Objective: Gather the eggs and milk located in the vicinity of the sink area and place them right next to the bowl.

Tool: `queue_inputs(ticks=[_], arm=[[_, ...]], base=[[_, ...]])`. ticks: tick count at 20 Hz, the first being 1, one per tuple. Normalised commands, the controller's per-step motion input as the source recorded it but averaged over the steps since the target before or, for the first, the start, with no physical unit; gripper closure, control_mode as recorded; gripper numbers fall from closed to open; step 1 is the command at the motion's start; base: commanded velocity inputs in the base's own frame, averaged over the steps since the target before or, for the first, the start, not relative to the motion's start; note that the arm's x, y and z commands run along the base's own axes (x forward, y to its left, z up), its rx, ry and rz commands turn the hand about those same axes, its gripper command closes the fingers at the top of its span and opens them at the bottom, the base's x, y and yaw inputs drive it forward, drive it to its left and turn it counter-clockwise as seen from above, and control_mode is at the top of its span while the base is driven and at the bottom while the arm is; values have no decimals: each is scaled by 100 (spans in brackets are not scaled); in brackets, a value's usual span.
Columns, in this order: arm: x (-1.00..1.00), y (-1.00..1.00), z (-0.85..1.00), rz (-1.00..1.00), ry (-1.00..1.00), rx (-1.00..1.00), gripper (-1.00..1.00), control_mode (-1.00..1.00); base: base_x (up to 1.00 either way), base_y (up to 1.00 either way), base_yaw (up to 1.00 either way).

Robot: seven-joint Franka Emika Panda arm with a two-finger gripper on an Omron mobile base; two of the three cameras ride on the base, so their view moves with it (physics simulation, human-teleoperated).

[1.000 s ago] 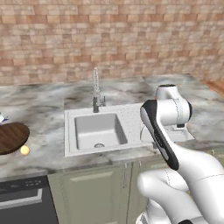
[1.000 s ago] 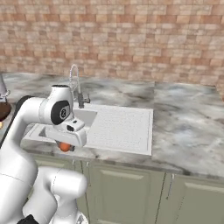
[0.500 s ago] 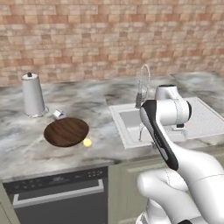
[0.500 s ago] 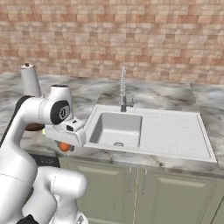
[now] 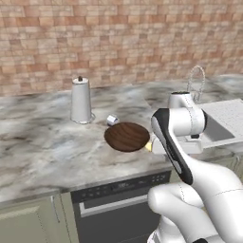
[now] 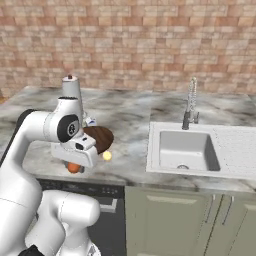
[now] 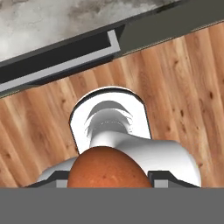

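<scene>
Tool [image 6: 75, 165] closed on the orange-brown egg [image 6: 74, 169]; in the hand view the egg [image 7: 108, 169] sits between the finger tips, with wooden floor [image 7: 183, 78] beyond it. Held in the air over the floor, short of the near edge of the worktop [image 5: 42, 142] and the dark dishwasher front [image 5: 118, 204]. No contact visible between egg and worktop.

Bowl [image 5: 127, 136] flat on the worktop, upright. Milk [image 5: 112, 119] just beyond its far-left rim, between bowl and tall white-grey jug [image 5: 81, 100]; touching or not, cannot tell. In the right base view, milk [image 6: 91, 121] close to the bowl's far edge. Small yellow ball [image 6: 107, 155] on the worktop just near-right of the bowl. Sink [image 6: 185, 150] well to the right, chrome faucet [image 6: 190, 102] at its far side.
</scene>
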Motion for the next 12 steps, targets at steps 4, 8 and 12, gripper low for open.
queue_inputs(ticks=[4, 8, 12], arm=[[0, 0, 0, 0, 0, 0, 100, 100], [0, 0, 0, 0, 0, 0, 100, 100], [0, 0, 0, 0, 0, 0, 100, 100]], base=[[1, 76, -15], [23, 30, -5], [18, 32, -7]])
